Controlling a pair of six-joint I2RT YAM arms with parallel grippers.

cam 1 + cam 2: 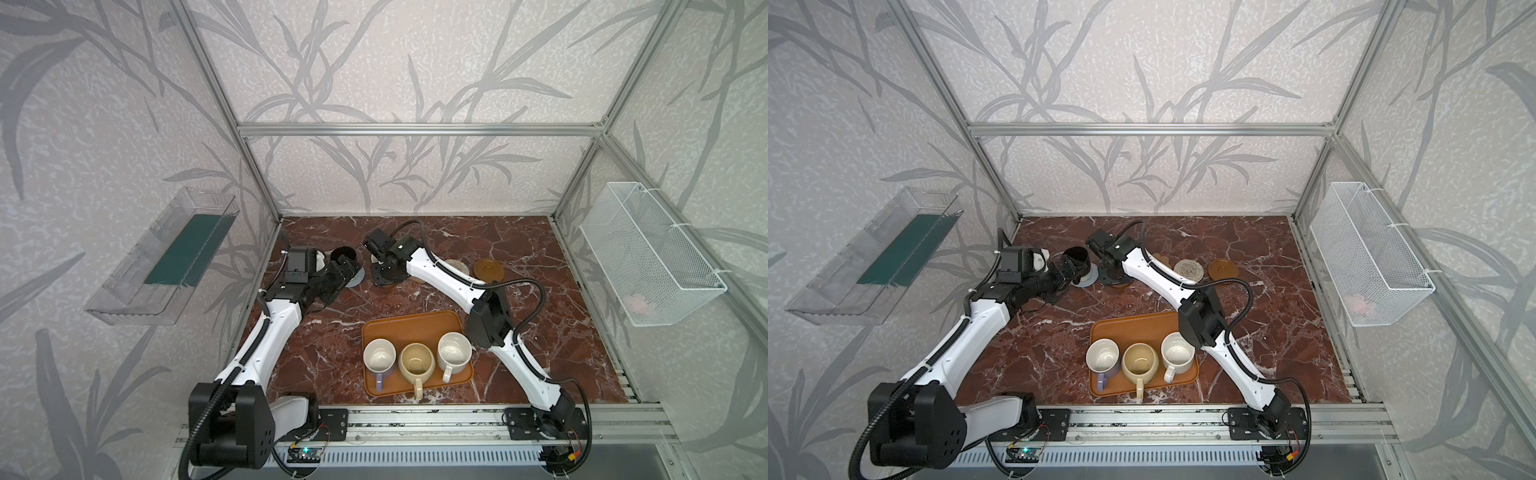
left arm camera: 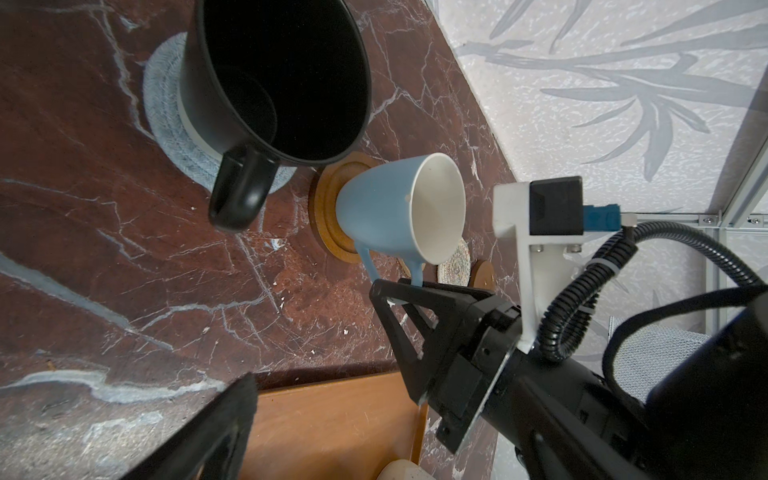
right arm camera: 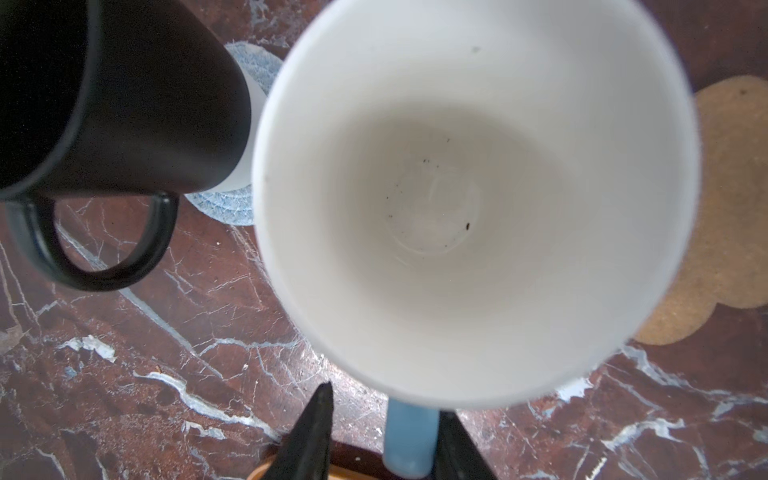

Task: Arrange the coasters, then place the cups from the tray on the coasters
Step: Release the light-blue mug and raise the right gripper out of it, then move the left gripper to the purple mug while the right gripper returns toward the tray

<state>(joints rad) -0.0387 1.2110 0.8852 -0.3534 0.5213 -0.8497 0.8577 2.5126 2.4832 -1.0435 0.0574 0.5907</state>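
Light blue cup (image 3: 473,199); handle between parted right end effector (image 3: 384,405) fingers.

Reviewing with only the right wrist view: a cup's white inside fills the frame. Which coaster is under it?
Observer: The left wrist view shows the light blue mug with its base over a brown wooden coaster.
Operator: How many cups are on the tray?
Observer: Three, in both top views: the lavender mug, tan-yellow mug and speckled white mug stand along the near side of the tray.
Operator: Where is the left gripper?
Observer: In a top view the left gripper is open and empty, close to the black mug.
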